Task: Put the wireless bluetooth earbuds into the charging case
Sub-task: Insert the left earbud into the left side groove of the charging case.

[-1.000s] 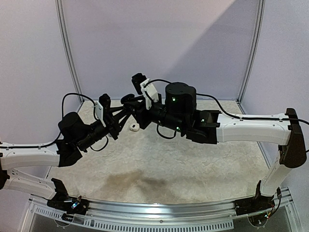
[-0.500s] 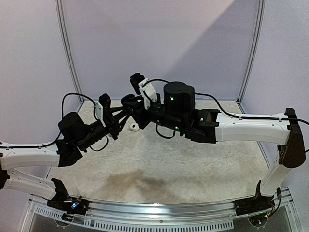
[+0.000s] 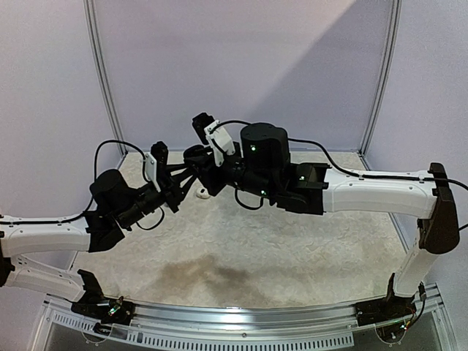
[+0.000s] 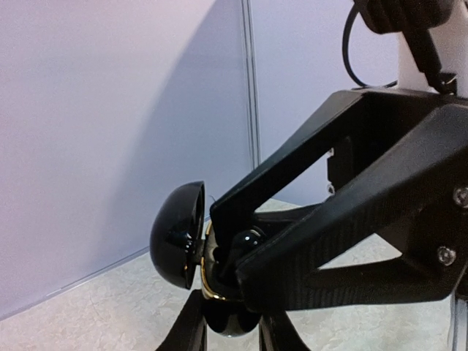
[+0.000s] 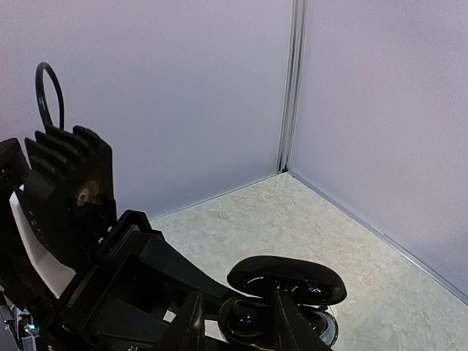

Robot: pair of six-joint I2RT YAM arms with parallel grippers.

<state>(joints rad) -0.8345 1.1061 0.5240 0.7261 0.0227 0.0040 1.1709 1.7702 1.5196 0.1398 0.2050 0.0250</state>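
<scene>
- Earbud, small glossy black bead (image 4: pixel 248 238): at the mouth of the glossy black pebble-shaped charging case (image 4: pixel 175 245), lid swung open.
- Left jaws: clamped on the case's lower half.
- Right jaws: partly apart, tips at the case mouth opposite its lid; hold on earbud unclear.

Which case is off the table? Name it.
The black case, lid open, held up in the left fingers; the white one lies on the table.
</scene>
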